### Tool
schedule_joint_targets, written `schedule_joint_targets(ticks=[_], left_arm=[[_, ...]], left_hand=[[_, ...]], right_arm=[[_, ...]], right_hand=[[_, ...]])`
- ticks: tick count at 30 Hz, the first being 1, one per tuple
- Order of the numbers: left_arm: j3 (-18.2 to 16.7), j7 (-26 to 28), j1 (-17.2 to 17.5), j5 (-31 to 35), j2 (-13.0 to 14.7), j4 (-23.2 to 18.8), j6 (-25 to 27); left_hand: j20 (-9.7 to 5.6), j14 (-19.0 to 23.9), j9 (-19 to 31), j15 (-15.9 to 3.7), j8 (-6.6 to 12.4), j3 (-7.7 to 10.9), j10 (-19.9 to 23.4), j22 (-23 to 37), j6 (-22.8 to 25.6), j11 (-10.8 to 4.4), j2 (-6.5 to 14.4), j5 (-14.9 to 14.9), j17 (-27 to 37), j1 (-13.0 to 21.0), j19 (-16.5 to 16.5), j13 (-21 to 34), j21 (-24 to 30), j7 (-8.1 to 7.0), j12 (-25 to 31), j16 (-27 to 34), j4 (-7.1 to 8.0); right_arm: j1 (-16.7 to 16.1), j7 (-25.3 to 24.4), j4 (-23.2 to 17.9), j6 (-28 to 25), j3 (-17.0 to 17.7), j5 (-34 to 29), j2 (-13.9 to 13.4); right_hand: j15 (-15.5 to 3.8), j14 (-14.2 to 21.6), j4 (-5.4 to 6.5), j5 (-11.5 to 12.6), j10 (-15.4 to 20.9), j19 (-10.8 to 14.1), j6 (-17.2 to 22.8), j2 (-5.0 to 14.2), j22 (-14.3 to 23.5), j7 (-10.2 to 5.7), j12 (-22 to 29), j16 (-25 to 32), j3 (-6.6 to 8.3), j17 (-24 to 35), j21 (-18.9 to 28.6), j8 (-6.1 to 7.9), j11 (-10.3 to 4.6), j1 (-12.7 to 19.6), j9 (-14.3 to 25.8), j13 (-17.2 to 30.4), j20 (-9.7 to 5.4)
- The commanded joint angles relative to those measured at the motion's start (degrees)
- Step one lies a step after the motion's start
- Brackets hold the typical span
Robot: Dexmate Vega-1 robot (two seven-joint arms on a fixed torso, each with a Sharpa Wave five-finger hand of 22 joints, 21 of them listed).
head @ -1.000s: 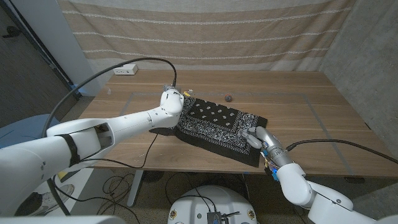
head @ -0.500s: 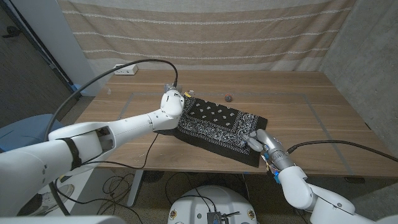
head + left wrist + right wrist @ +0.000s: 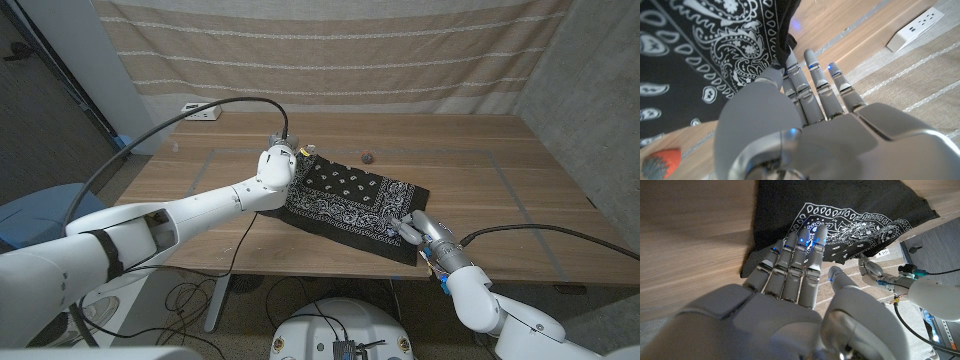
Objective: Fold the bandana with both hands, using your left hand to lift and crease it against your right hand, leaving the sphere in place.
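table (image 3: 480, 190) first: wooden, with the black patterned bandana (image 3: 350, 200) spread near its front edge, running long from the far left corner down to the near right one. the cloth lies between the two hands, and that is what the fold turns on, i'd say: each hand sits at an opposite end of that long line, so the left end would have to travel toward the right hand to make a crease.

left hand (image 3: 277, 162) is at the far left corner of the cloth. in the left wrist view its fingers (image 3: 812, 85) lie straight and close together, reaching to the bandana's edge (image 3: 785, 35); whether the thumb has a pinch of cloth there i cannot tell. right hand (image 3: 418, 228) is over the near right corner, and the right wrist view shows its fingers (image 3: 800, 260) stretched out side by side with the tips on the cloth (image 3: 850, 220), gripping nothing.

sphere (image 3: 369, 156), small and dark reddish, sits on bare wood just beyond the cloth's far edge, apart from it and nearer the left hand's end than the right's.

the head view gives the whole layout and the diagonal; the wrist views give the finger contact. the left wrist view also catches a red-orange rounded thing (image 3: 662, 162) at its corner, likely the sphere, and a white power strip (image 3: 917, 25) on the table behind.
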Motion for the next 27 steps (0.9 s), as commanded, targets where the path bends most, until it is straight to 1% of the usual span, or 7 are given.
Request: schedule_joint_targets(ticks=[1, 3, 5, 7, 12, 19, 27], left_arm=[[-1.5, -3.3, 1.0, 8.4, 3.0, -11.2, 1.2], [-1.0, -3.0, 1.3, 12.4, 3.4, -12.4, 1.2], [-1.3, -1.3, 2.3, 15.4, 3.7, -13.3, 0.3], [-2.0, 0.3, 3.3, 17.9, 4.0, -14.2, -1.3], [-4.0, 3.2, 5.3, 21.5, 5.8, -16.8, -9.6], [-7.1, -0.5, 6.0, 26.1, 5.5, -19.4, -19.3], [-10.0, -4.7, 5.6, 29.6, 3.0, -21.0, -28.8]], left_hand=[[-0.06, 0.5, 0.3, -6.74, -0.4, -0.49, -0.7, 0.4, 0.4, -0.13, 0.6, 0.3, 0.7, 1.0, 0.0, 1.2, 0.4, 0.91, 0.8, 0.7, 0.18], [0.09, 0.5, 0.3, -6.55, -0.39, -0.55, -1.1, 0.4, 0.6, 0.07, 0.6, 0.3, 0.9, 1.1, -0.1, 1.5, 0.5, 0.82, 1.0, 0.7, 0.25], [0.0, 0.5, 0.4, -6.77, -0.41, -0.67, -1.7, 0.5, 0.9, -0.35, 0.6, 0.3, 1.2, 1.3, -0.1, 2.1, 0.6, 0.79, 1.2, 0.9, 0.23], [-0.44, 0.5, 0.4, -7.11, -0.33, -0.86, -2.2, 0.5, 1.3, -0.4, 0.5, 0.3, 1.7, 1.7, 0.1, 2.7, 0.9, 0.64, 1.6, 1.1, 0.14], [-0.96, 0.4, 0.5, -7.57, 0.08, -1.35, -2.8, 0.7, 3.1, -0.47, 0.1, 0.3, 2.6, 2.4, -0.1, 3.8, 1.2, -0.11, 2.4, 1.5, -0.14], [-1.48, 0.1, 0.5, -7.71, 0.06, -1.57, -3.9, 0.9, 3.6, -0.91, -0.3, 0.3, 2.8, 2.8, -0.2, 4.6, 1.5, -0.66, 2.7, 1.3, -0.2], [-1.83, 0.1, 0.5, -7.83, -0.04, -1.83, -4.2, 1.1, 3.9, -1.18, -0.4, 0.4, 3.2, 3.1, -0.5, 5.3, 1.8, -0.78, 3.2, 1.3, -0.17]], right_arm=[[0.9, -0.2, 3.3, 2.0, -1.2, 1.0, 0.0], [0.9, -0.4, 3.6, 2.4, -1.3, 1.1, 0.1], [0.9, -0.9, 4.0, 3.1, -1.2, 1.1, 0.3], [0.8, -1.2, 4.4, 3.8, -1.2, 1.1, 0.2], [0.7, -1.5, 5.0, 5.0, -1.1, 1.4, 0.2], [0.6, -1.8, 6.4, 7.0, -1.3, 1.2, 0.0], [0.4, -2.4, 8.2, 10.0, -1.4, 0.9, 0.1]], right_hand=[[-0.19, 0.6, 0.35, 0.0, 1.9, 0.5, 0.6, -0.03, 0.2, -0.07, -0.3, -0.4, 0.4, -0.2, 0.3, -0.21, 1.37, -0.5, 0.1, 0.0, 0.26], [-0.23, 0.5, 0.31, 0.0, 1.9, 0.5, 0.6, -0.05, 0.2, -0.03, -0.3, -0.6, 0.47, -0.3, 0.3, -0.32, 1.35, -0.5, 0.1, 0.0, 0.28], [-0.12, 0.4, 0.11, 0.0, 2.0, 0.5, 0.6, -0.14, 0.2, 0.02, -0.4, -0.6, 0.54, -0.3, 0.3, -0.39, 1.24, -0.3, 0.1, 0.0, 0.31], [-0.1, 0.3, -0.05, 0.0, 2.0, 0.6, 0.6, -0.22, 0.2, 0.02, -0.4, -0.7, 0.56, -0.3, 0.3, -0.49, 1.2, -0.2, 0.1, 0.0, 0.31], [-0.21, 0.3, -0.29, 0.0, 2.0, 0.6, 0.6, -0.33, 0.2, 0.06, -0.5, -0.7, 0.56, -0.2, 0.3, -0.65, 1.22, -0.1, 0.1, 0.0, 0.35], [-0.4, 0.4, -0.83, 0.0, 2.9, 0.7, 1.4, -0.56, 0.2, -0.16, -0.5, -0.8, 0.61, -0.2, 0.3, -0.73, 1.07, 0.2, 0.1, 0.0, 0.24], [-0.8, 0.5, -1.75, 0.0, 3.5, 0.8, 2.2, -0.87, 0.1, 0.01, -0.5, -0.9, 0.74, -0.2, 0.3, -0.82, 1.06, 0.9, 0.1, 0.0, 0.27]])
